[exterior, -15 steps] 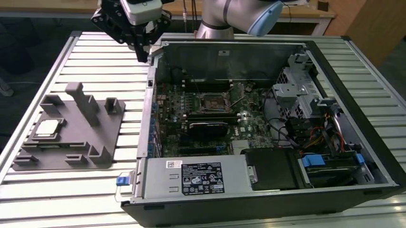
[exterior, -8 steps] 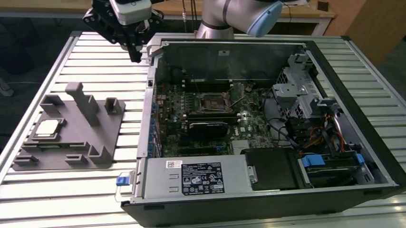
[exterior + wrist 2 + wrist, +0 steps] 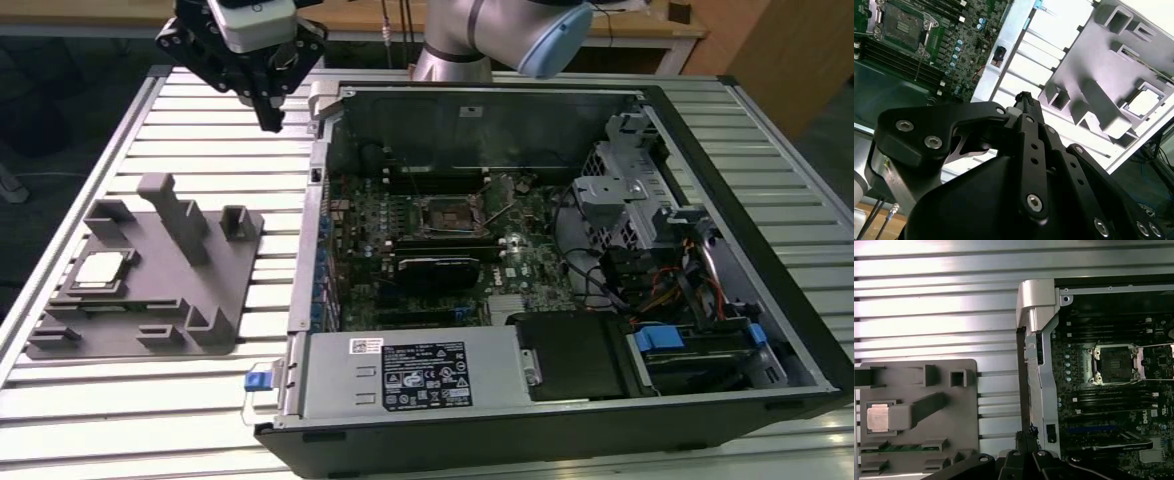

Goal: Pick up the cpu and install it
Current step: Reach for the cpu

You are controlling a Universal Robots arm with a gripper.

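While the gripper hangs over the slatted table by the case corner, fingers look pressed together, nothing between them; its top is cut off. cpu sits in the grey fixture, well apart from the gripper, washed out by glare in the second wrist view. Socket detail visible.
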